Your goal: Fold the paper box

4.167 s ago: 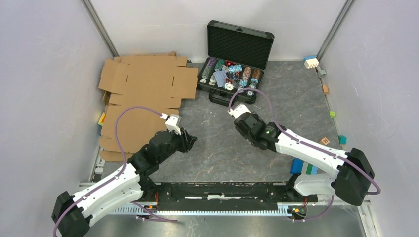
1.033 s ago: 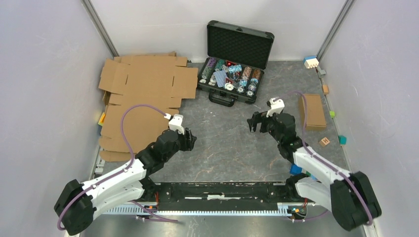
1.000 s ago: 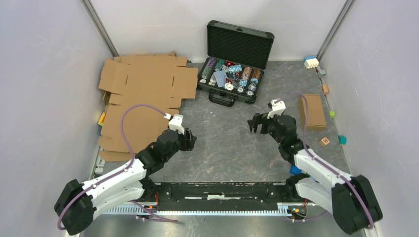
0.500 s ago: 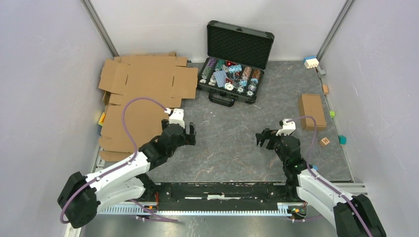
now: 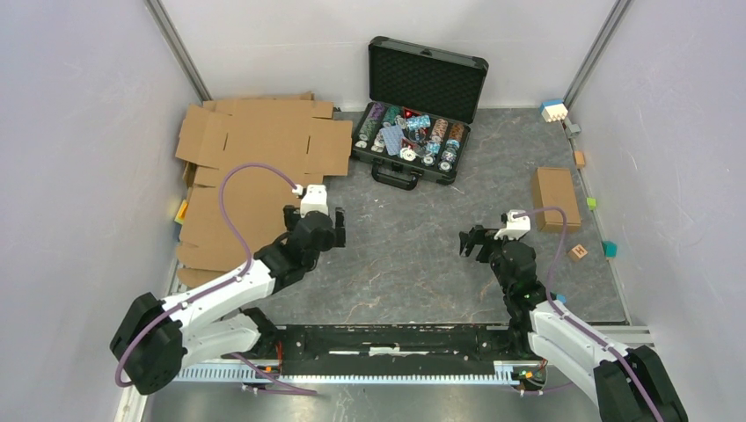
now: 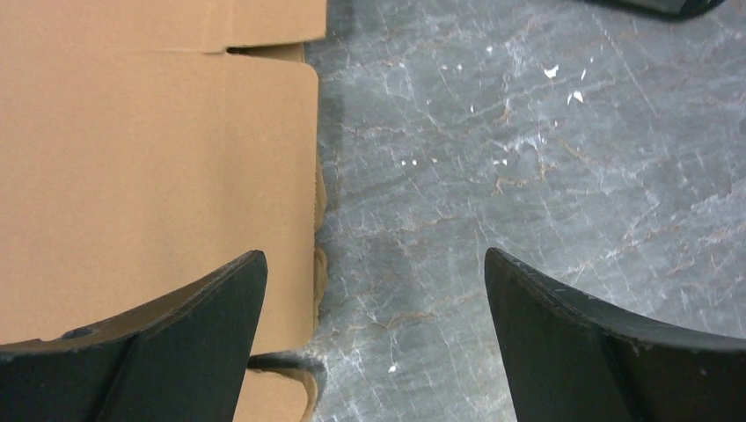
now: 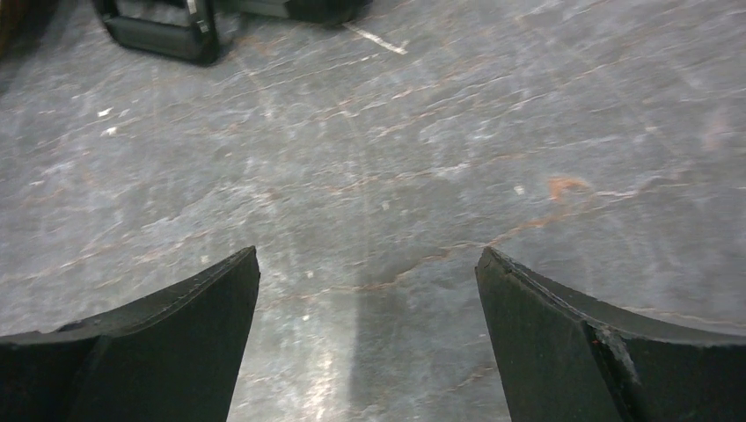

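Note:
The paper box (image 5: 555,197) is a small flat brown carton lying closed on the grey table at the right, near the wall. It does not show in either wrist view. My right gripper (image 5: 471,239) (image 7: 368,251) hangs open over bare table, well left of the box and a little nearer, with nothing between its fingers. My left gripper (image 5: 314,220) (image 6: 374,255) is open too, straddling the right edge of the big cardboard sheets (image 6: 149,158); its left finger (image 6: 176,325) is over cardboard, its right finger (image 6: 607,352) over table.
Big flat brown cardboard sheets (image 5: 255,167) cover the back left. An open black case (image 5: 413,132) of chips stands at the back middle, its handle (image 7: 167,31) showing in the right wrist view. Small coloured blocks (image 5: 578,252) lie along the right wall.
My left gripper has opened wide and shifted slightly left onto the cardboard edge. My right gripper has mainly turned, with the box still clear of it.

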Motion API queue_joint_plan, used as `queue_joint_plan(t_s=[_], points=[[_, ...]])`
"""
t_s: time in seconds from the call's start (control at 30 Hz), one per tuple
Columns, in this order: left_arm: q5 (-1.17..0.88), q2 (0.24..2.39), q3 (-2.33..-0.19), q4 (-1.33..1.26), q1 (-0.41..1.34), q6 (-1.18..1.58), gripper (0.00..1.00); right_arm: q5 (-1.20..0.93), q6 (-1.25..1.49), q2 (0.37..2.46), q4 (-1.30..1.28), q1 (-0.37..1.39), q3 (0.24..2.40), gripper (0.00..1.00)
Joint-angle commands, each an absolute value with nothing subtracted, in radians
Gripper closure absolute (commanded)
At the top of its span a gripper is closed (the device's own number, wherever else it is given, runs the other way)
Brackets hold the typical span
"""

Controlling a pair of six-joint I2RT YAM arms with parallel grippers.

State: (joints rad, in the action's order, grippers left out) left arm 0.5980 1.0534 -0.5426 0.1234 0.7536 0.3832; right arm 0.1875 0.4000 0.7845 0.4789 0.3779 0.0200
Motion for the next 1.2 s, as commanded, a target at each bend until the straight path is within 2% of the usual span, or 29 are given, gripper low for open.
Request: queue_joint_plan(t_s=[0.0, 0.1, 0.2, 0.33, 0.43, 0.47, 0.57, 0.67, 0.73, 0.83, 0.93, 1.07, 1.17], points=[[0.645, 0.995, -0.486, -0.079, 0.73, 0.259, 0.0, 0.376, 0.271, 0.777, 0.545, 0.379, -0.021, 0.02], [0.664, 0.961, -0.427, -0.246, 0.692, 0.156, 0.0, 0.42, 0.141, 0.77, 0.638, 0.379, -0.033, 0.02], [0.624, 0.968, -0.427, -0.314, 0.568, 0.136, 0.0, 0.406, 0.021, 0.764, 0.726, 0.378, -0.046, 0.02], [0.569, 1.031, -0.429, -0.388, 0.409, 0.148, 0.0, 0.501, -0.172, 0.808, 1.045, 0.347, -0.145, 0.05], [0.484, 1.072, -0.373, -0.521, 0.302, 0.128, 0.0, 0.459, -0.241, 0.959, 1.216, 0.265, -0.173, 0.07], [0.454, 1.074, -0.364, -0.533, 0.256, 0.124, 0.0, 0.448, -0.274, 1.04, 1.252, 0.259, -0.162, 0.02], [0.393, 1.156, -0.282, -0.736, 0.165, 0.105, 0.0, 0.478, -0.296, 1.261, 1.508, 0.259, -0.168, 0.02], [0.359, 1.241, -0.288, -0.762, 0.144, 0.115, 0.0, 0.518, -0.29, 1.382, 1.71, 0.258, -0.209, 0.02], [0.351, 1.291, -0.324, -0.76, 0.133, 0.096, 0.0, 0.541, -0.274, 1.424, 1.702, 0.248, -0.188, 0.02], [0.331, 1.356, -0.378, -0.739, 0.126, 0.049, 0.04, 0.493, -0.221, 1.389, 1.499, 0.204, -0.117, 0.02], [0.284, 1.365, -0.392, -0.725, 0.123, 0.032, 0.05, 0.46, -0.215, 1.391, 1.493, 0.186, -0.109, 0.02], [0.223, 1.292, -0.323, -0.761, 0.125, 0.048, 0.04, 0.466, -0.222, 1.388, 1.553, 0.189, -0.142, 0.02], [0.296, 1.197, -0.327, -0.668, 0.125, 0.127, 0.0, 0.477, -0.224, 1.388, 1.561, 0.193, -0.145, 0.02]])
